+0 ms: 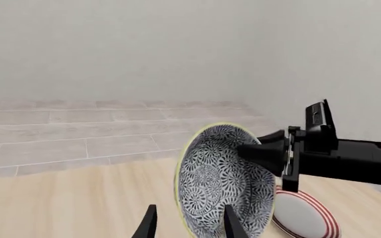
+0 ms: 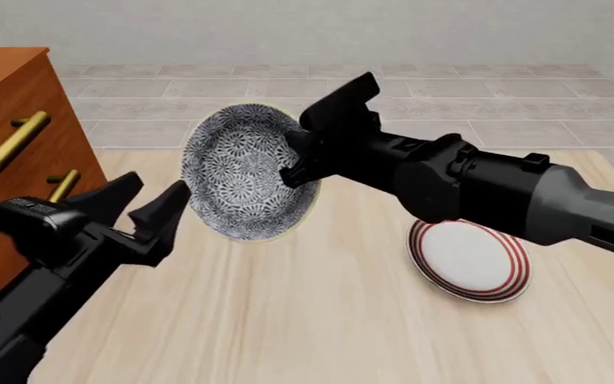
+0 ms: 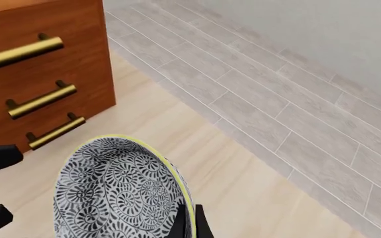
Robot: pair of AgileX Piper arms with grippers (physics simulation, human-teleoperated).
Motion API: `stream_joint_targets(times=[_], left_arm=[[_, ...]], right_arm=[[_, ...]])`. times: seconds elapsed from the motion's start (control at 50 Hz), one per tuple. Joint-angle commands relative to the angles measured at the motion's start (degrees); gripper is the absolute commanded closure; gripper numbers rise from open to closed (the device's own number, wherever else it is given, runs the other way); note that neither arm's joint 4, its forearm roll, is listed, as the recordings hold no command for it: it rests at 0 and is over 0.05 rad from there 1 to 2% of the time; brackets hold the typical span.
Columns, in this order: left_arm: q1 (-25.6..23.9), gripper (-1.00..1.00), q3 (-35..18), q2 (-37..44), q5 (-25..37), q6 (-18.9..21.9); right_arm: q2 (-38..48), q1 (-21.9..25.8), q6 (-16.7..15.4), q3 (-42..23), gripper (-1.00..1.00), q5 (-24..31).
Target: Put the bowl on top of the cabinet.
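Tilting on edge, the bowl (image 2: pixel 241 170) hangs above the table (image 2: pixel 318 320) at upper centre of the front view, its patterned hollow facing the camera and slightly left, rim plane nearly vertical. The right gripper (image 2: pixel 298 166) is clenched on the bowl's right rim, one finger inside, one behind. The left gripper (image 2: pixel 156 200) sits at lower left with jaws spread, released, its tips just beside the bowl's lower left edge. The table is pale wood; grey floor tiles and a plain wall lie beyond. The cabinet (image 2: pixel 13 120) stands at the left edge. A plate (image 2: pixel 469 260) lies right of centre, under the right arm.
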Motion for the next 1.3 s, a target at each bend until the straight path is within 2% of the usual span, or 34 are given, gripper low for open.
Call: stream_joint_targets(times=[0.02, 0.62, 1.06, 1.08, 1.3], left_arm=[[-0.6, -1.00, -1.2, 3.9, -3.4, -2.5], [-1.8, -1.00, -3.1, 15.6, -10.7, -4.4], [-2.3, -1.00, -4.2, 21.0, -13.6, -5.1], [-2.1, 1.00, -4.2, 21.1, -13.6, -4.8], [-1.8, 1.00, -4.7, 21.6, -13.5, -4.2]], right_arm=[[-0.7, 0.7, 0.1, -0.6, 1.00, 0.1], [-2.2, 2.1, -0.2, -0.7, 1.00, 0.6], [-3.1, 2.2, -0.1, 0.3, 1.00, 0.2], [-3.0, 2.3, 0.0, 0.3, 1.00, 0.2], [-2.9, 2.3, 0.3, 0.7, 1.00, -0.2]])
